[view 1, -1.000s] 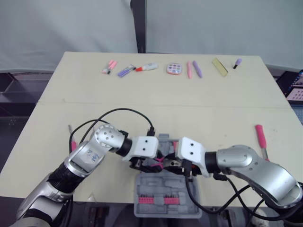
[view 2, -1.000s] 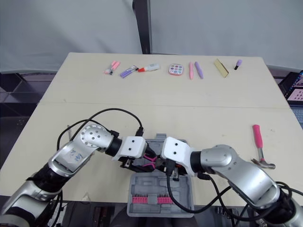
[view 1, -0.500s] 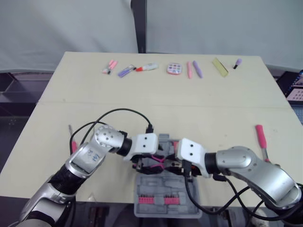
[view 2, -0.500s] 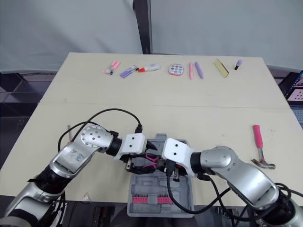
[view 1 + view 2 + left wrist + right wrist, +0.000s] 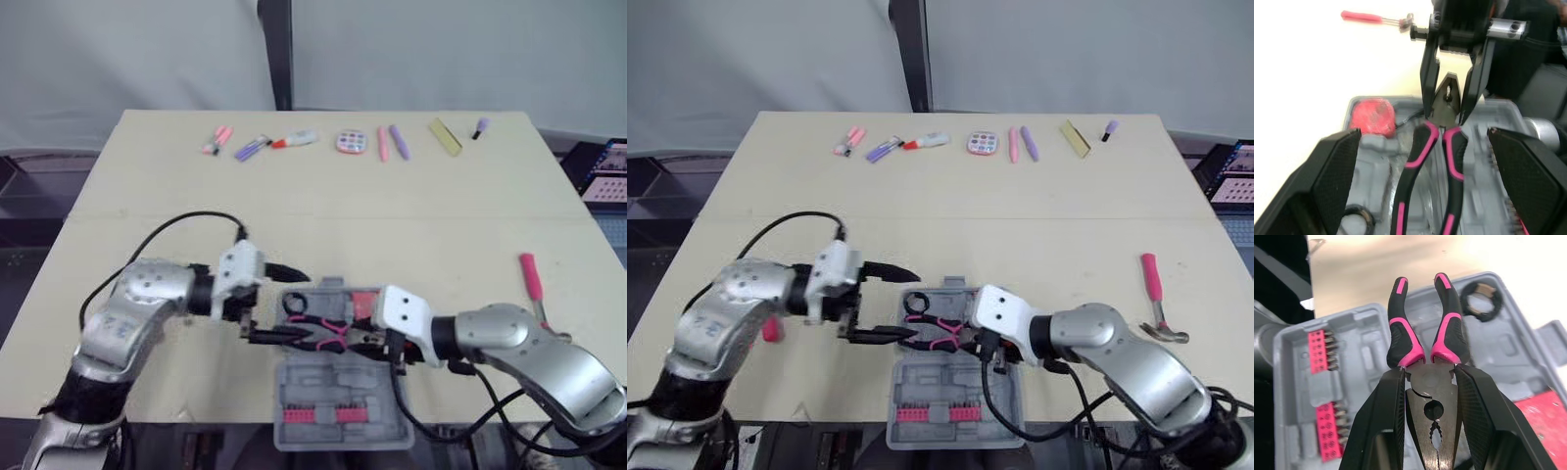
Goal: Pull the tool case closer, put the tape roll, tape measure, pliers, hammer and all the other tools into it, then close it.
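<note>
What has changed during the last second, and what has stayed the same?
The left gripper has drawn back from the pliers toward the robot's left and now stands open at the edge of the case. The right gripper still holds the pliers by the head over the open case. The case and the hammer have not moved.

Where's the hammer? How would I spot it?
Find the big tan table, then the open grey tool case at its near edge. Right of the case, the hammer lies alone by the table's side. Its straight pink handle ends in a metal head.
</note>
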Robot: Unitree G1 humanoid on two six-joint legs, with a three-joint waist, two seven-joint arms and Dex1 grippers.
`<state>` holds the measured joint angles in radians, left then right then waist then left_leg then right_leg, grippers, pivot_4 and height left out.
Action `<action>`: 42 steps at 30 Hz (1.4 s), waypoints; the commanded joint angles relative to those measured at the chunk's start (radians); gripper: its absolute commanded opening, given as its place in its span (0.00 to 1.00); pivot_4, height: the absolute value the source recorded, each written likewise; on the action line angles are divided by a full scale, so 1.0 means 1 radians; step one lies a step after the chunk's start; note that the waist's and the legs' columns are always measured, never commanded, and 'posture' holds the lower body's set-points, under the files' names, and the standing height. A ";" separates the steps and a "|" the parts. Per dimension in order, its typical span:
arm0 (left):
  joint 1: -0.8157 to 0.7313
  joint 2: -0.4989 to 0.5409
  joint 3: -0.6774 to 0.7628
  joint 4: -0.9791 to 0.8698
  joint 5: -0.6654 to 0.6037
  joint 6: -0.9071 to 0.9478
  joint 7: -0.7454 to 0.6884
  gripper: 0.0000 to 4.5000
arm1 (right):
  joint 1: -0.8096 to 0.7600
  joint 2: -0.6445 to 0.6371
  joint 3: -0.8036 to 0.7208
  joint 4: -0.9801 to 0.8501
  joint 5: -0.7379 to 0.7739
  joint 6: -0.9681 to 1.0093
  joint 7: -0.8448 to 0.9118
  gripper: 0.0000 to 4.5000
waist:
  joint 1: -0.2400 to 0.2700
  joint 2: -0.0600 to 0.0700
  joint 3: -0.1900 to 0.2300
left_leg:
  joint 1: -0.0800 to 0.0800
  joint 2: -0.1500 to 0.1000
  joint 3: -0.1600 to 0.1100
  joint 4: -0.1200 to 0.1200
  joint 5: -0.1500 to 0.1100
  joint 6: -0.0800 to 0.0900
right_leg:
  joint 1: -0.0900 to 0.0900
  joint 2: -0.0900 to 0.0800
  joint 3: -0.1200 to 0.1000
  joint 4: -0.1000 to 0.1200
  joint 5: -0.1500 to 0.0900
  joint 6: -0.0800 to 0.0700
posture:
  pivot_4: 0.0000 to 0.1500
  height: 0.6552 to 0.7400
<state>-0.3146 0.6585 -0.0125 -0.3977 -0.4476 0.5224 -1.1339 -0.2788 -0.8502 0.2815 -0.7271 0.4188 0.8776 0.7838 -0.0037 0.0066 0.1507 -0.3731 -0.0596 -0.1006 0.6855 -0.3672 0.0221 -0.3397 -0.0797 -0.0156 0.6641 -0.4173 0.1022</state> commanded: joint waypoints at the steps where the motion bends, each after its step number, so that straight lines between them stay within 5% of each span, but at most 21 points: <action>1: 0.074 0.030 0.079 -0.043 -0.049 -0.044 -0.005 0.99 | -0.004 -0.008 -0.044 0.023 0.007 -0.077 0.051 0.24 | 0.000 0.000 0.000 | 0.000 0.000 0.000 0.000 0.000 0.000 | 0.000 0.000 0.000 0.000 0.000 0.000 | 1.00 0.69; 11: 0.359 0.053 0.219 -0.047 -0.052 -0.290 -0.062 0.99 | -0.064 -0.029 -0.034 0.195 -0.016 -0.220 0.198 0.24 | 0.000 0.000 0.000 | 0.000 0.000 0.000 0.000 0.000 0.000 | 0.000 -0.001 0.000 -0.002 0.000 0.000 | 1.00 0.69; 24: 0.541 0.014 0.216 0.094 0.026 -0.621 -0.086 0.99 | -0.135 0.028 0.033 0.322 -0.039 -0.229 0.294 0.24 | 0.001 0.000 0.000 | 0.000 0.000 0.001 -0.001 0.000 0.000 | 0.001 -0.001 0.000 -0.004 0.000 0.000 | 1.00 0.69; 42: 0.646 0.015 0.195 0.099 0.032 -0.699 -0.039 0.99 | -0.198 0.124 0.118 0.467 -0.135 -0.295 0.348 0.24 | 0.000 0.000 0.000 | 0.000 0.000 0.000 -0.001 0.000 0.000 | 0.000 -0.002 0.000 -0.004 0.000 0.000 | 1.00 0.69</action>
<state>0.3194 0.6687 0.1834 -0.2662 -0.4205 -0.1630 -1.1800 -0.4626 -0.7326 0.3986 -0.2511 0.2858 0.6088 1.1105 -0.0040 0.0069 0.1509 -0.3728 -0.0595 -0.1001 0.6844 -0.3671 0.0217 -0.3397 -0.0812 -0.0161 0.6604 -0.4173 0.1022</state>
